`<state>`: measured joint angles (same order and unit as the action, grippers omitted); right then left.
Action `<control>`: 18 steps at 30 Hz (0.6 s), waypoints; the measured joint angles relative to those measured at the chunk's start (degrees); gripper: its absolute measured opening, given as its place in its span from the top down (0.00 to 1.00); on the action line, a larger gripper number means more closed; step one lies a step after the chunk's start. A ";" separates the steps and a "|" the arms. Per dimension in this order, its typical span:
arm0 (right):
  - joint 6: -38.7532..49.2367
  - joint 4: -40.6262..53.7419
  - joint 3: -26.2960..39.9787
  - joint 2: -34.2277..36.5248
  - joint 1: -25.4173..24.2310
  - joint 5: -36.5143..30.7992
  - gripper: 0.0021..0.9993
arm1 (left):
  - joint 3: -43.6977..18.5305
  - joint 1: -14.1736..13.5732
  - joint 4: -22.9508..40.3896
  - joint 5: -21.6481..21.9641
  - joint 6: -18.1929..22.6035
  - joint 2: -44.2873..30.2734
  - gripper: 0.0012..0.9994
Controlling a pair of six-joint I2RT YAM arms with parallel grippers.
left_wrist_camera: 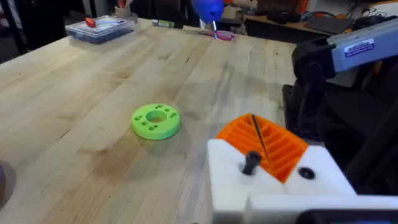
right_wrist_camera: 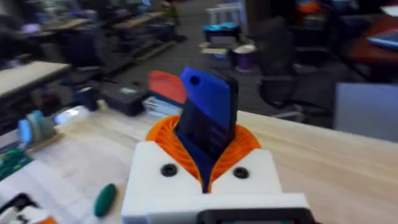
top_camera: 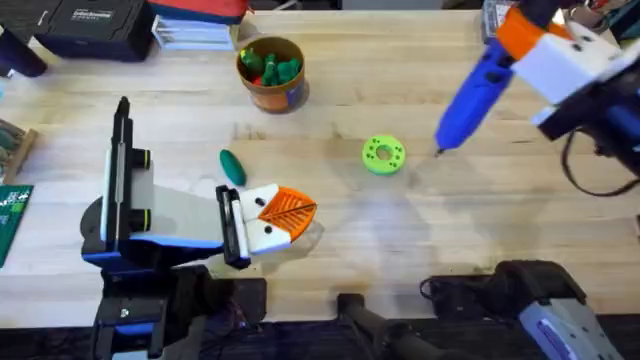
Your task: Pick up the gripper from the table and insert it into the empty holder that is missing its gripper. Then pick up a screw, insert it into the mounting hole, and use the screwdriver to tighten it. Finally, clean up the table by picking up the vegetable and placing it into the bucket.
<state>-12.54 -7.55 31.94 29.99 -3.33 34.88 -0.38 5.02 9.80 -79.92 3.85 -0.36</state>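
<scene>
Clamping the bright blue, thick pen-shaped electric screwdriver [top_camera: 472, 92] between its orange ribbed pads, the right arm's jaws [top_camera: 520, 45] hold the tool raised over the pale wooden bench [top_camera: 330, 250]; the right wrist view shows the blue body [right_wrist_camera: 208, 118] wedged in the pads' cleft. The tool's long axis slants down and away from those jaws, ending in a thin tip just beside the lime-green round disc with holes [top_camera: 383, 154]. Whether the tip touches the bench cannot be told.

The left arm's jaws [top_camera: 285, 215] lie low at the bench; both orange pads are visible, pressed together, so they are shut, and nothing is seen held in them.

The coming move seems to turn on the small dark green oblong toy vegetable [top_camera: 232, 166]. It lies on the bench close beside the left jaws, its long axis running roughly fore and aft, and well apart from the right jaws, beyond the disc. The left arm is clearly the nearer and appears free to take it.

Farther off, past the vegetable from the left jaws, the small round orange-brown bucket with a blue label [top_camera: 271, 73] stands upright, holding green and orange toy pieces.
</scene>
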 joint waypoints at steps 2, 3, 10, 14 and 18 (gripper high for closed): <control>-0.39 -2.24 -0.39 0.57 5.27 -1.27 0.97 | 0.00 0.00 0.00 0.00 -0.01 0.00 1.00; -0.36 -3.26 -0.54 1.00 7.61 -1.87 0.97 | 0.00 0.00 0.01 0.01 0.01 0.00 1.00; 0.59 -20.51 -1.38 9.48 23.63 -4.04 0.97 | 0.00 0.00 0.00 0.00 0.00 0.00 1.00; 0.81 -35.98 -1.37 16.71 31.42 -4.17 0.97 | 0.00 0.00 0.00 0.00 -0.01 0.00 1.00; 0.82 -49.74 -1.37 24.14 37.99 -4.18 0.97 | 0.00 0.00 0.00 0.00 0.00 0.00 1.00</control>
<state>-11.73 -57.30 30.57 54.14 34.65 30.70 -0.38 5.02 9.80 -79.92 3.85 -0.36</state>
